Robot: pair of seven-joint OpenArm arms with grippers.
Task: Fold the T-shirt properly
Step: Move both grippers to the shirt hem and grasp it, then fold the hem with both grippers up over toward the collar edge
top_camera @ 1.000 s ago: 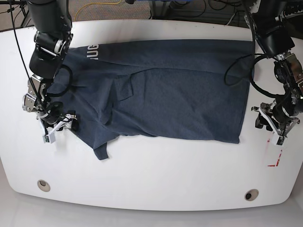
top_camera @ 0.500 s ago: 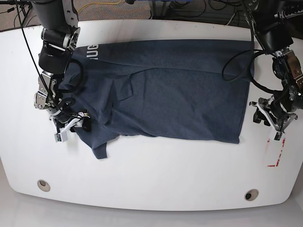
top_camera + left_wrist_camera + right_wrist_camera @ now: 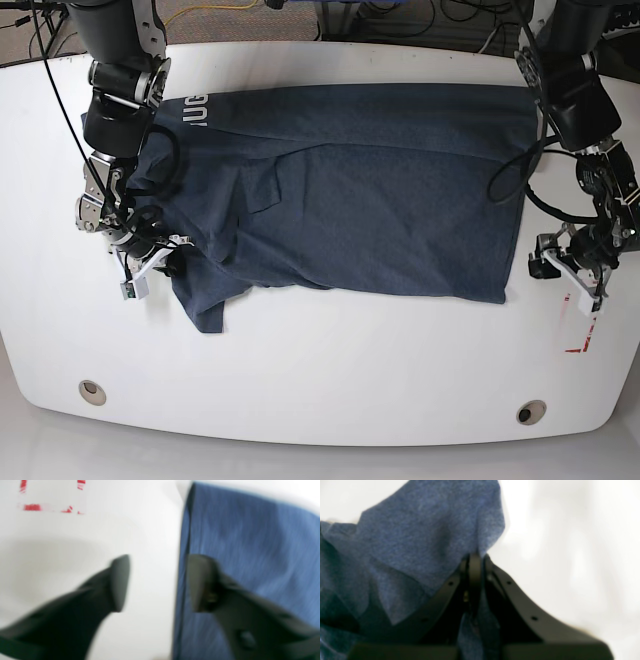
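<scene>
The dark navy T-shirt [image 3: 370, 190] lies spread across the white table [image 3: 330, 370], with white lettering [image 3: 194, 108] at its far left. My right gripper [image 3: 158, 268] is at the shirt's left sleeve. The right wrist view shows it [image 3: 475, 563] shut on a raised fold of the blue fabric [image 3: 420, 542]. My left gripper [image 3: 555, 268] sits just right of the shirt's lower right corner. In the left wrist view it [image 3: 160, 582] is open and straddles the shirt's side edge [image 3: 183, 555], with one finger [image 3: 200, 582] over the cloth [image 3: 250, 542] and the other [image 3: 120, 582] over bare table.
Red tape marks [image 3: 580, 345] lie on the table right of the shirt and also show in the left wrist view [image 3: 32, 507]. Two round holes [image 3: 92, 391] [image 3: 531, 411] sit near the table's front edge. Cables hang from both arms.
My right gripper moved in onto the left sleeve and closed on the fabric, bunching it slightly. My left gripper moved left, closer to the shirt's right edge.
</scene>
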